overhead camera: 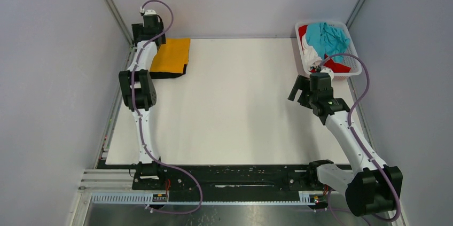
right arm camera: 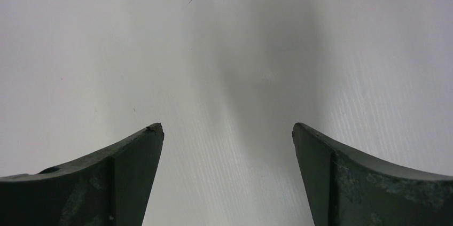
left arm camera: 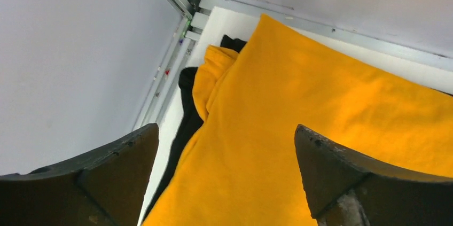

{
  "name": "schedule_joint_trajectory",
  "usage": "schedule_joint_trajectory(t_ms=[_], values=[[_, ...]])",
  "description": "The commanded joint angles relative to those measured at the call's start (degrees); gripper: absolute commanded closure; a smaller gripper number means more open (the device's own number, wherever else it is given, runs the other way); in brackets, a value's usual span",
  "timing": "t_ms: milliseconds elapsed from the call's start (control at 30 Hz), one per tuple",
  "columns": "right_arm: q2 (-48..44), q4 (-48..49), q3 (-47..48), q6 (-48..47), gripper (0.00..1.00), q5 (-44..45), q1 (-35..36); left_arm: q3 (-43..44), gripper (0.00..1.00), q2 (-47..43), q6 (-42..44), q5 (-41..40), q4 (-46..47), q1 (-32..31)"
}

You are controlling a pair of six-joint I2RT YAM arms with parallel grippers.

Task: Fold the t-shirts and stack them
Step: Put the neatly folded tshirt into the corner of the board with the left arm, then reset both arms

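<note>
Orange-yellow t-shirt (overhead camera: 171, 55) lies near-square atop black t-shirt (left arm camera: 188, 98); left tool (left arm camera: 227, 132), right tool (right arm camera: 227, 130) released.

Black shirt (left arm camera: 184, 124): only a strip along its left and near edges shows. The rest lies under the orange-yellow shirt (left arm camera: 331, 130), which runs off the bottom and right edges of my left wrist view. From above, my left arm (overhead camera: 140, 71) covers that shirt's left side.

Basket (overhead camera: 352, 49): the red shirt (overhead camera: 302, 32) and white shirt (overhead camera: 310, 55) are largely buried under the teal shirt (overhead camera: 327, 36). My right arm (overhead camera: 320, 84) masks the near rim.

The fingers of my left gripper (left arm camera: 227, 132) and right gripper (right arm camera: 227, 130) are cropped at the bottom of their wrist views. From above, the left gripper shows on either side of its wrist.
</note>
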Motion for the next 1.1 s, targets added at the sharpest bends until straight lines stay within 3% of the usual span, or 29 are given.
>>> schedule_joint_trajectory(t_ms=[0, 200, 300, 700, 900, 1067], values=[[-0.92, -0.7, 3.46, 0.56, 0.01, -0.71, -0.14, -3.26, 0.01, -7.81, -6.44, 2.94, 2.47, -0.42], [-4.76, -2.37, 2.48, 1.98, 0.0, -0.25, -0.1, -14.71, 0.01, -17.51, -12.81, 12.86, 3.58, -1.66], [-7.57, -2.71, 0.91, 2.47, 0.0, -0.33, -0.18, -24.3, 0.01, -25.42, -14.87, 13.53, 6.71, -3.31], [-16.04, -2.57, -7.69, 3.92, 0.01, -4.33, -0.13, -80.69, 0.01, -70.66, -34.73, 23.3, 22.51, -9.49], [-17.44, -2.08, -11.23, 4.28, 0.01, -1.48, -0.11, -98.57, 0.01, -90.62, -38.55, 19.82, 15.94, -14.78], [-19.13, -1.1, -14.31, 5.19, 0.01, 0.72, -0.08, -103.03, 0.01, -102.4, -36.93, 16.79, 9.08, -15.0]])
